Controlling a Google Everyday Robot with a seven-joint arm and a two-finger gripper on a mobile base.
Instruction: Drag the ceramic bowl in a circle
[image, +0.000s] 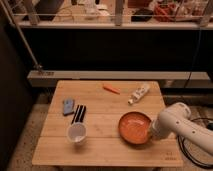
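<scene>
The ceramic bowl (133, 127) is a wide, shallow orange-red dish on the wooden table (100, 150), right of centre and about midway between front and back. My white arm reaches in from the right. Its gripper (150, 134) sits at the bowl's right rim, in contact with or just over it. The arm's end covers the bowl's right edge.
A small white cup (76, 133) stands left of the bowl. A black flat item (78, 114) and a blue item (68, 106) lie further left. An orange stick (111, 89) and a white bottle (138, 93) lie at the back. Cables (196, 150) lie on the floor at the right.
</scene>
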